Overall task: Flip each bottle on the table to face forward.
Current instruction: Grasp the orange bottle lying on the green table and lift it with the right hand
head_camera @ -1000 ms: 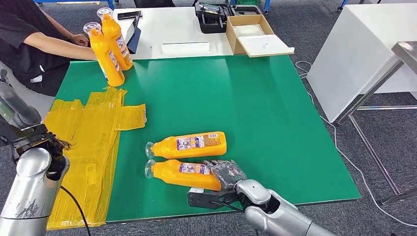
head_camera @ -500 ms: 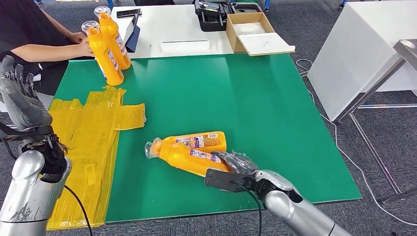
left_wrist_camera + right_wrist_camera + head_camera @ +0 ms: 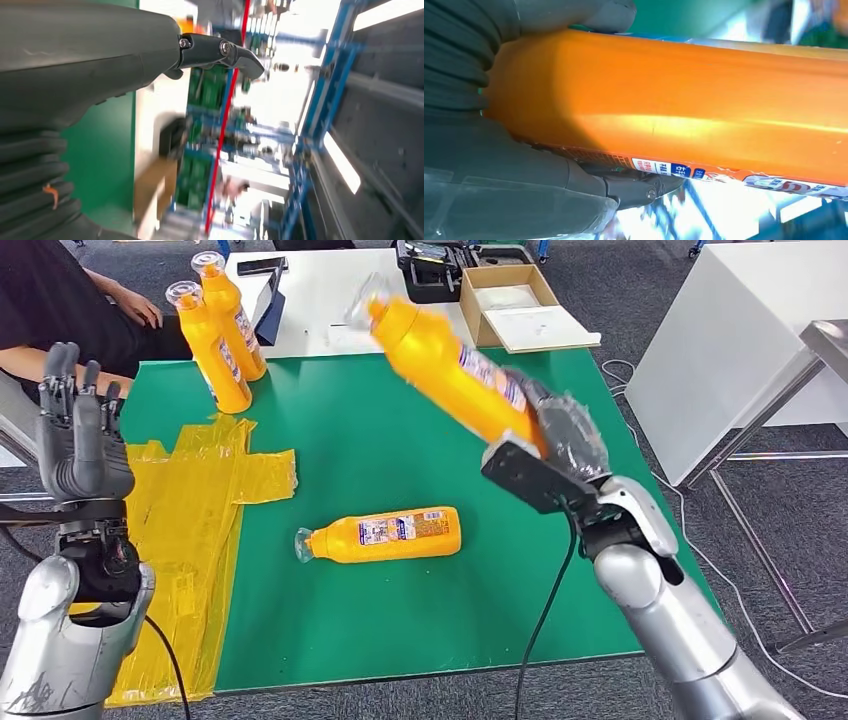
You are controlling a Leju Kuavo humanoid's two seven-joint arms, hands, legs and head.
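Head view, with both wrist views. The right hand (image 3: 562,435) grasps the base end of an orange bottle (image 3: 450,370), its fingers (image 3: 574,15) wrapped around the body, and holds it in the air above the far part of the green counter (image 3: 560,570); the bottle is tilted, with its clear cap pointing up and away from the robot. In the right wrist view the bottle (image 3: 704,110) lies across the palm, a printed label along one edge.

A second orange bottle (image 3: 385,533) lies on its side near the middle of the green counter, label up, its cap toward the yellow plastic sheet (image 3: 190,510) that covers the counter's left part. Two more orange bottles (image 3: 215,335) stand upright, just beside each other, at the counter's far left corner.

The left hand (image 3: 80,435) is raised over the counter's left edge, fingers (image 3: 62,365) straight, apart and released, holding nothing.

A person's arm (image 3: 130,305) rests beyond the far left corner. Beyond the counter's far edge, a white table (image 3: 370,300) carries an open cardboard box (image 3: 515,305).
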